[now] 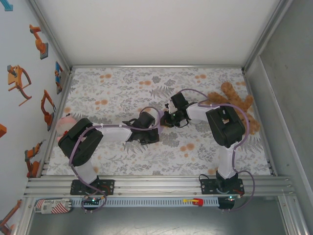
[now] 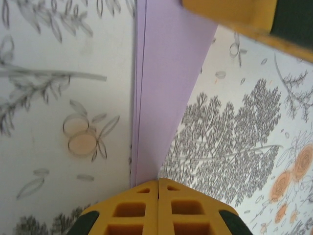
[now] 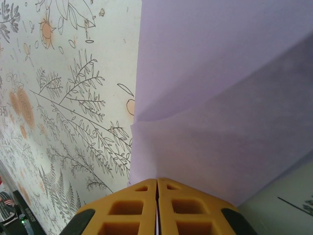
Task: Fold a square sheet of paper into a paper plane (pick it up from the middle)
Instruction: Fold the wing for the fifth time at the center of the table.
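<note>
Open tablecloth (image 1: 122,83) stretching far and near; teddy bear (image 1: 234,100) crowding right. Left gripper (image 2: 157,183), right gripper (image 3: 156,182) each clamping folded lavender paper (image 2: 166,73) edge.

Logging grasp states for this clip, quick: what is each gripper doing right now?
Left gripper: jaws shut, pinching the folded lavender paper.
Right gripper: jaws shut, pinching the same lavender paper.

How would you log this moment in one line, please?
stage: mid-fold | left claw: shut on lavender paper sheet | right claw: shut on same sheet | sheet: creased, layered | surface: floral tablecloth
</note>
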Tool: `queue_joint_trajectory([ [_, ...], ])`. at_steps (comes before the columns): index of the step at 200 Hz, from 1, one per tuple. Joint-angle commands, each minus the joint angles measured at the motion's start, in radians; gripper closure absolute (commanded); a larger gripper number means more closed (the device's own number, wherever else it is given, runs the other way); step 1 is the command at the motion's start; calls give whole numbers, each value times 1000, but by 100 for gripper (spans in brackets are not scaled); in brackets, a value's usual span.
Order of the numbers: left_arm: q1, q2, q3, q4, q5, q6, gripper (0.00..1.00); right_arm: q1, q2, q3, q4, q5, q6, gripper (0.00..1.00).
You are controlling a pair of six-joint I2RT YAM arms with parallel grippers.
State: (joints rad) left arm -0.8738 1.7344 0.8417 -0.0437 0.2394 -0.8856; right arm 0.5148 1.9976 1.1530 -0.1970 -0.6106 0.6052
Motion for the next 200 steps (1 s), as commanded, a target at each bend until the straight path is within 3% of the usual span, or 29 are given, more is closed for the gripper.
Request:
queue_joint_trajectory([
  [1, -31, -12, -64, -170, 0, -38, 93, 5, 52, -9, -30, 92, 8, 91],
  [73, -9, -181, 27, -176, -61, 14, 92, 30, -26, -66, 24, 82, 123, 92],
  [124, 64, -63, 64, -23, -5, -38, 94, 65, -70, -117, 122, 92, 289, 93],
  [200, 86, 54, 79, -71, -47, -76, 97, 61, -100, -83, 134, 42, 269, 92],
])
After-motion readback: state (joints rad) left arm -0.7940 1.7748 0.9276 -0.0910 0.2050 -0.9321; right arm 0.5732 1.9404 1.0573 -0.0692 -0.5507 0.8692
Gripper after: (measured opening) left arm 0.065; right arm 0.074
